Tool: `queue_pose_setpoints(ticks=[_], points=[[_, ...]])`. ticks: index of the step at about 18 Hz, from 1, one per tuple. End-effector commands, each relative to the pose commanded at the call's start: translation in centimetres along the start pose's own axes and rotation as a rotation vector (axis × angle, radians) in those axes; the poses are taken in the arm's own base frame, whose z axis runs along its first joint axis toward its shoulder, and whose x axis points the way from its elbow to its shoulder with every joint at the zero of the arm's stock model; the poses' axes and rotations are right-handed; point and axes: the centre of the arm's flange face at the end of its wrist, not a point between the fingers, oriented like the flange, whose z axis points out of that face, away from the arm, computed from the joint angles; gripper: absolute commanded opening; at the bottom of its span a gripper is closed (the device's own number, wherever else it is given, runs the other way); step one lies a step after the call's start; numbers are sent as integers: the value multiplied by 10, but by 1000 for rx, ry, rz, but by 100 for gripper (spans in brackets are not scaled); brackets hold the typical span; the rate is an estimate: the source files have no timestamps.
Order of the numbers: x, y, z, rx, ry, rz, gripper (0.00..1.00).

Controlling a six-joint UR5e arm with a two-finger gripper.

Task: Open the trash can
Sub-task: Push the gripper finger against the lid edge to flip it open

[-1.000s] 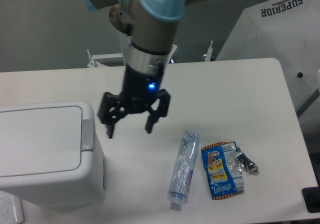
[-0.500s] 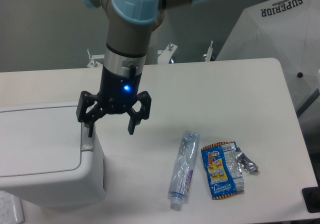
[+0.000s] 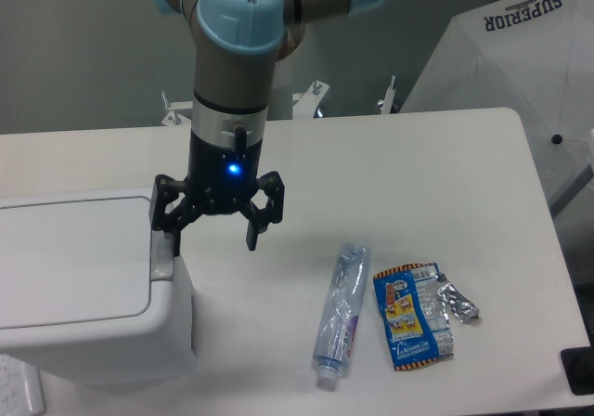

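1. Sitting at the near left corner of the white rectangular table [image 3: 408, 156], the large boxy white plastic trash can [image 3: 88, 332] runs off the left edge of view; we see its long axis lying left to right, with the flat white lid [image 3: 74, 258] facing up and shut.
2. We find the small grey push-latch [image 3: 162, 260] at the lid's right end, so the bin's latch side points toward the middle of the table.
3. We see the black two-finger gripper [image 3: 215, 247] hanging from the grey and pale-blue arm [image 3: 232, 54], fingers spread wide and holding nothing, a blue light glowing on its body.
4. One finger [image 3: 173, 240] comes down at the latch; whether it touches we cannot tell. The other finger [image 3: 251, 235] hangs over bare tabletop just right of the bin's wall.
5. To the right, well apart from the bin, we note a clear crushed plastic bottle [image 3: 338, 314] lying flat, cap toward the near edge, and just beside it a blue and orange snack wrapper [image 3: 412, 318] with a crumpled silver foil scrap [image 3: 458, 302] at its right side.
6. Between bin and bottle we see a strip of open tabletop; the far half of the table is bare as well.
7. Beyond the table's right edge stands a white fabric cover printed SUPERIOR [image 3: 520, 54].
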Motion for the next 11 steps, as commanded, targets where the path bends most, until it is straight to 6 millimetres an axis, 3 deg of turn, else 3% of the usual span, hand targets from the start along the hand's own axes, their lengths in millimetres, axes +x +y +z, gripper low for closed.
queue_pose_setpoints(ticks=[6,8,10,11], points=[[1,9,-5,-3,-2,-2,100],[5,1,-22,31,0,6,100],[-7,-15,-42,83,-12,-6,100],[-27,-20,-52,102,-33,-20,100]])
